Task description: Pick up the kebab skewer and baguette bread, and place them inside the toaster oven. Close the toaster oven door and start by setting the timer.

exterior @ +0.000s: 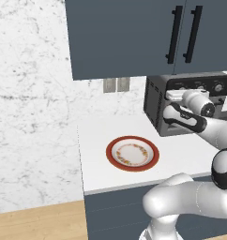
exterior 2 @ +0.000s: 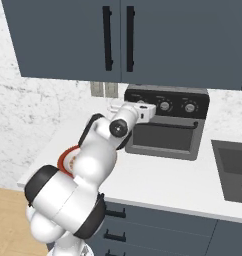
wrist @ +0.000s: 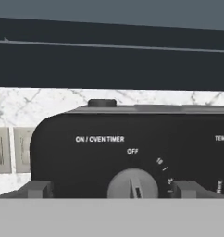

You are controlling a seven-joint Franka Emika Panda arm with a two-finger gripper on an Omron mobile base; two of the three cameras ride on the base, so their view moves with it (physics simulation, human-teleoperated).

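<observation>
Sitting on the counter, the toaster oven stands behind the empty plate. Seen from the right, its door is shut (handle up). Hand view: gripper spread wide around the timer knob.

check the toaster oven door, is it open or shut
Shut. In the right base view the toaster oven door stands upright and flush with the toaster oven, its bar handle across the top and no rack exposed.
</observation>
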